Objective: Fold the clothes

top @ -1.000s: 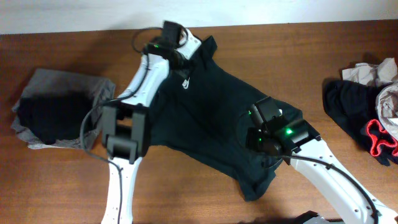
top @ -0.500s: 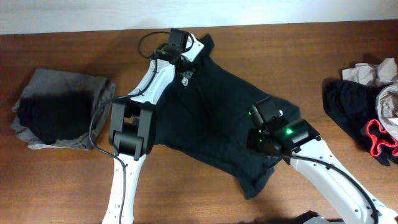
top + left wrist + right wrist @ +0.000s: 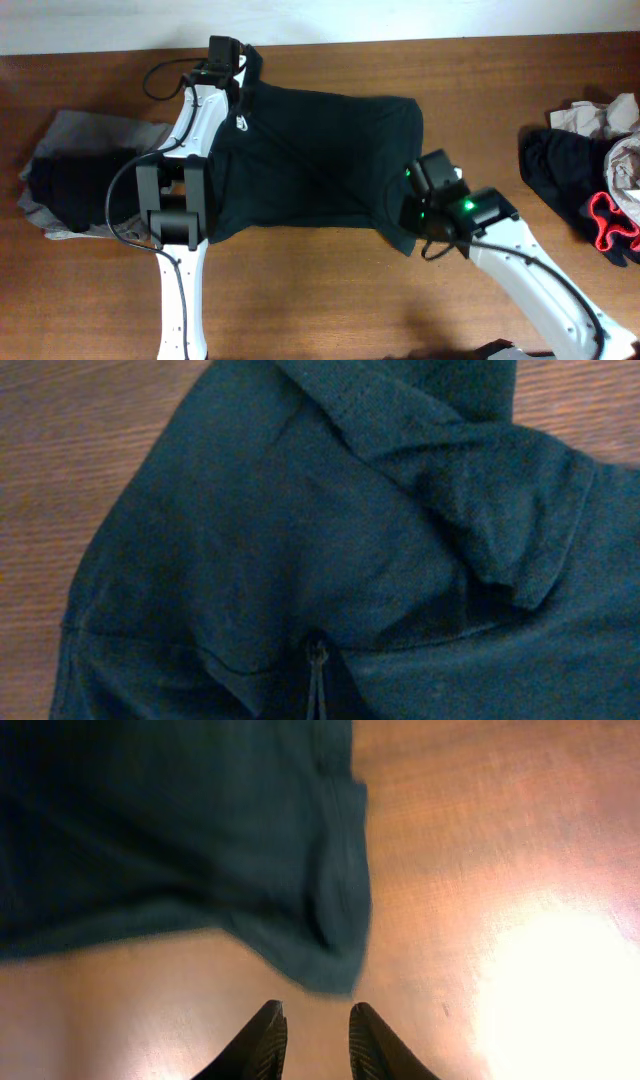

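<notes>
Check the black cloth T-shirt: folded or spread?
Spread, not folded: the black cloth T-shirt lies opened out across the brown wooden table; only edges are rumpled.

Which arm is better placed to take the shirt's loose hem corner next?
Right. The right gripper hangs open just off the black T-shirt's hem corner; the left gripper is shut on cloth at the far end.

Wood table (image 3: 480,100) — brown, with the grain running left to right, takes up most of the overhead view. White wall (image 3: 100,20) — a strip along the table's far edge. Right wrist view: bright glare (image 3: 560,980) on the tabletop at right.
</notes>
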Tool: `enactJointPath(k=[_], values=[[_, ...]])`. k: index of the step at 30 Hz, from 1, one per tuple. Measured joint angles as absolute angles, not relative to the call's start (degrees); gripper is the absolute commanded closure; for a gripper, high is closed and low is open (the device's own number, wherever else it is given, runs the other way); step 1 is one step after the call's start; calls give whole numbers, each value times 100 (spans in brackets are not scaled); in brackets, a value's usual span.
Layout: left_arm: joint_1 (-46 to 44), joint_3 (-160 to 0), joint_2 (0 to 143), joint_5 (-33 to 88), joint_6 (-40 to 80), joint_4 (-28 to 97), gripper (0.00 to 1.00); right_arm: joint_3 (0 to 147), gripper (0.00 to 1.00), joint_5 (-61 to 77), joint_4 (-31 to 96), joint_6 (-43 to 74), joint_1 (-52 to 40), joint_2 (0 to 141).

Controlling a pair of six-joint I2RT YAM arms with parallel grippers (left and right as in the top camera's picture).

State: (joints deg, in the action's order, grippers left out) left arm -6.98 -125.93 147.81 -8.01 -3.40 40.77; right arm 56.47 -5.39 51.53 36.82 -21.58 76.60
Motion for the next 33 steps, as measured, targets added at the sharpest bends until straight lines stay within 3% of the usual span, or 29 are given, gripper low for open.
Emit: enactJointPath(k=[7, 9, 15, 22, 27, 33], values=[[-792, -12722, 14709, -1094, -287, 4663, 69, 5640, 96, 12, 3531, 2908, -1719, 8263], [-845, -12790, 14656, -1096, -294, 5054, 64, 5640, 96, 95, 3020, 2770, -1651, 8357], [-1090, -13047, 14368, -1070, -294, 6119, 63, 5647, 96, 185, 1564, 2497, -1347, 8827], [-1387, -13203, 13351, -1031, -274, 7328, 63, 5682, 96, 755, -217, 2228, -982, 10307], [-1446, -13270, 12975, -1011, -180, 7977, 63, 5983, 96, 1470, -602, 2215, -657, 11507], [-1439, -13270, 12980, -939, -14, 8359, 62, 6652, 96, 1702, -508, 2202, -447, 11992]])
